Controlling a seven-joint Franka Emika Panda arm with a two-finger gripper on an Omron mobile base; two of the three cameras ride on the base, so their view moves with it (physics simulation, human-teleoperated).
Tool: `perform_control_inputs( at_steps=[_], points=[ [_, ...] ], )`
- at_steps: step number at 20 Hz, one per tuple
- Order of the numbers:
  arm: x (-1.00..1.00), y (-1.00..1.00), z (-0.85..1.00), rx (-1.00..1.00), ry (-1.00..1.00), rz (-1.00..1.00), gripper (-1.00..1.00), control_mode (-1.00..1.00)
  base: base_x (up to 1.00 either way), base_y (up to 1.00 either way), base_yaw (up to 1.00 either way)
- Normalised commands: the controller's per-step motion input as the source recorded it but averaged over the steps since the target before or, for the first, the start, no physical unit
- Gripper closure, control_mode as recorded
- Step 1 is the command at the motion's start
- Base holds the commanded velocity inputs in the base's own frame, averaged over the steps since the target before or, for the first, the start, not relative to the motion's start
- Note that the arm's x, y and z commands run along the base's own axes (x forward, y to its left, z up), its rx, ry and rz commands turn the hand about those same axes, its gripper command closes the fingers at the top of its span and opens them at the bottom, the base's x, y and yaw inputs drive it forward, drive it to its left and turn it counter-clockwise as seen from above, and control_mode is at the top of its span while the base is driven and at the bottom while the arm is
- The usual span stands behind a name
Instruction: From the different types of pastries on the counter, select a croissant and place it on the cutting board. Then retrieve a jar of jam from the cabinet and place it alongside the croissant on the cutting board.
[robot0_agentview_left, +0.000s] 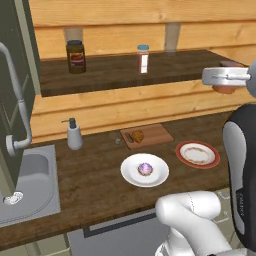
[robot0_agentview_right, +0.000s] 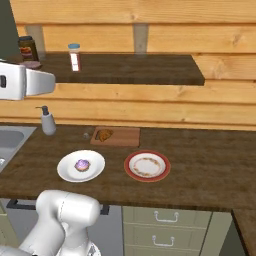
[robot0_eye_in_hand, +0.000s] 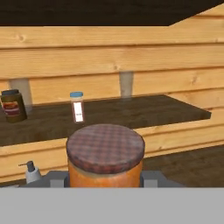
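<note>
— Jaws first: what are they doing?
— They pinch the jar of jam (robot0_eye_in_hand: 105, 156) from both sides; in the hand view its checked dark lid sits right between the finger tips, orange body below. From the left base view the gripper (robot0_agentview_left: 227, 84) hangs high at the right, level with the open wooden shelf (robot0_agentview_left: 125, 70), with a bit of the reddish jar showing behind the white hand.

— And the big things?
— A long dark wood-grain surface (robot0_agentview_left: 95, 185) runs under it all, with a grey sink (robot0_agentview_left: 30, 185) at its left end and a bent cabinet handle over that. The grey-green cabinet (robot0_agentview_left: 15, 60) stands at the far left.

— Where is the cutting board?
— The cutting board (robot0_agentview_left: 150, 135) lies at the back of the surface, near the wall. The croissant (robot0_agentview_left: 136, 136) rests on its left part.

— Other pieces?
— A white plate (robot0_agentview_left: 145, 170) carries the purple cupcake (robot0_agentview_left: 145, 169), in front of the board. A red-rimmed plate (robot0_agentview_left: 197, 154) lies just to its right. A soap dispenser (robot0_agentview_left: 74, 134) stands near the sink. On the shelf stand a dark jar with a yellow-red label (robot0_agentview_left: 76, 56) and a blue-capped shaker (robot0_agentview_left: 143, 59), well apart.
</note>
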Motion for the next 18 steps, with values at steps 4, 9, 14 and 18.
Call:
perform_control_inputs(
  at_steps=[4, 9, 14, 18],
  points=[
    [-0.96, -0.11, -0.06, 0.0, 0.02, 0.0, 1.0, -1.0, 0.0, 0.0, 0.0],
    [-0.5, -0.16, -0.15, 0.0, 0.16, 0.04, 1.0, -1.0, 0.0, 0.0, 0.0],
    [-0.34, -0.25, -0.23, 0.0, 0.24, 0.22, 1.0, -1.0, 0.0, 0.0, 0.0],
    [-0.31, -0.04, -0.4, 0.0, 0.08, 0.31, 1.0, -1.0, 0.0, 0.0, 0.0]
  ],
)
